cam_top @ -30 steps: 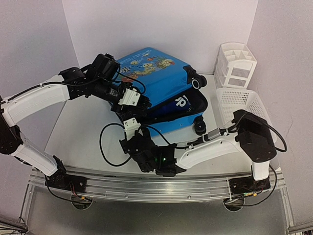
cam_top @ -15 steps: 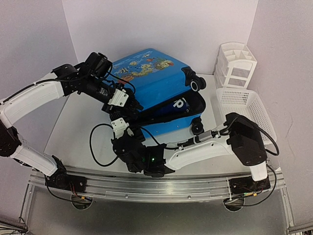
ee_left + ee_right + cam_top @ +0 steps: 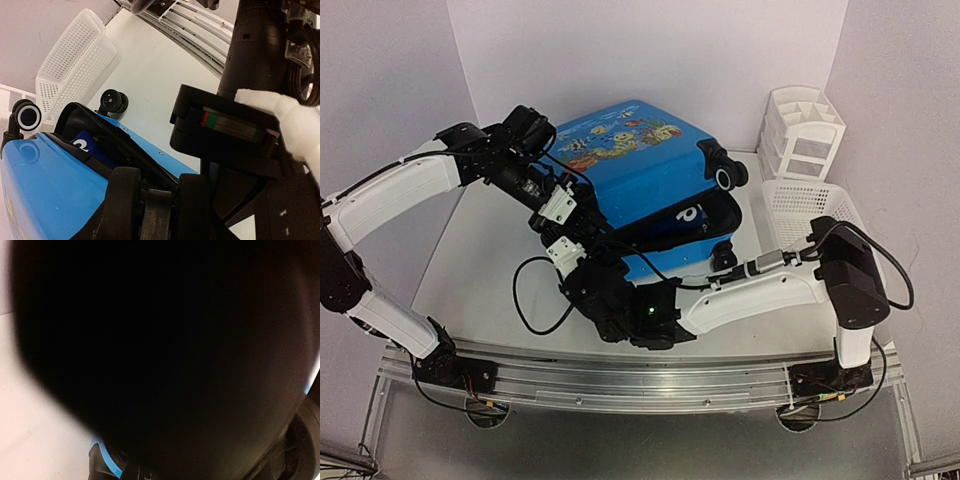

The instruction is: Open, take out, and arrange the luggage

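The bright blue luggage (image 3: 640,160) lies on the table with its printed lid lifted a little, and a dark gap shows along the front and at the wheel end. My left gripper (image 3: 582,212) is shut on the lid's black rim at the front left corner. In the left wrist view its fingers (image 3: 125,200) clamp the zipper band on the luggage (image 3: 45,185). My right gripper (image 3: 588,250) sits low against the same corner, just under the left one, and its jaws are hidden. The right wrist view is almost all black, with a sliver of the luggage's blue edge (image 3: 107,460).
A white mesh basket (image 3: 815,215) stands right of the luggage, and a white drawer organizer (image 3: 803,130) stands behind it. The basket (image 3: 75,55) and the suitcase's wheels (image 3: 114,101) also show in the left wrist view. The right arm's black wrist (image 3: 250,75) crowds close to the left gripper. Walls enclose three sides.
Both arms swung a little left with the suitcase corner, then came back right. The lid's gap at the wheel end now looks slightly narrower. The left grip has held throughout.
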Action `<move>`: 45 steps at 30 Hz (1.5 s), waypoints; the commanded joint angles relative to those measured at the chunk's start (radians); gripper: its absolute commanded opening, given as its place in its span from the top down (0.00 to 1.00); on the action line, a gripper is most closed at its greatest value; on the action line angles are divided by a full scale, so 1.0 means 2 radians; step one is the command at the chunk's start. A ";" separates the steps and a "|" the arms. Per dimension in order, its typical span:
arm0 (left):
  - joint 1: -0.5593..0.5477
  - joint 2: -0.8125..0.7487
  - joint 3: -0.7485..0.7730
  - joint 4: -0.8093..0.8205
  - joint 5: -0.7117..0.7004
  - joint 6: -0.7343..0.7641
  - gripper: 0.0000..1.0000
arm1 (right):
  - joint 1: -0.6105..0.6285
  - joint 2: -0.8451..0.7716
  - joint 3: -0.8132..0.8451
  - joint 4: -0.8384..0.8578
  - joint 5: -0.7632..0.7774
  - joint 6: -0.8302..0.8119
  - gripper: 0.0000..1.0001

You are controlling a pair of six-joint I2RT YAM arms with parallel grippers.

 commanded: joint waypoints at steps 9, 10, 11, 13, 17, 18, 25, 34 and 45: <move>0.031 0.010 0.029 -0.043 0.112 -0.060 1.00 | 0.021 0.032 -0.018 -0.152 -0.004 -0.188 1.00; 0.026 0.012 0.035 -0.043 0.113 -0.068 1.00 | 0.020 0.035 -0.011 -0.152 -0.001 -0.192 1.00; 0.020 0.014 0.041 -0.042 0.109 -0.080 1.00 | 0.019 0.039 -0.003 -0.152 0.002 -0.196 1.00; 0.006 0.017 0.048 -0.029 0.094 -0.111 1.00 | 0.018 0.049 0.016 -0.151 0.016 -0.209 1.00; -0.005 0.011 0.040 -0.002 0.089 -0.148 1.00 | 0.018 0.062 0.044 -0.151 0.021 -0.227 1.00; -0.005 0.011 0.040 -0.002 0.089 -0.149 1.00 | 0.018 0.062 0.046 -0.151 0.020 -0.227 1.00; -0.005 -0.002 0.033 0.024 0.083 -0.166 1.00 | 0.035 0.002 0.004 -0.149 -0.023 -0.160 1.00; 0.010 0.000 0.026 -0.143 0.077 0.043 1.00 | 0.057 -0.159 -0.113 -0.178 -0.070 0.021 0.67; 0.011 0.009 0.025 -0.163 0.032 0.103 1.00 | -0.093 -0.384 -0.133 -0.491 -0.134 0.426 0.09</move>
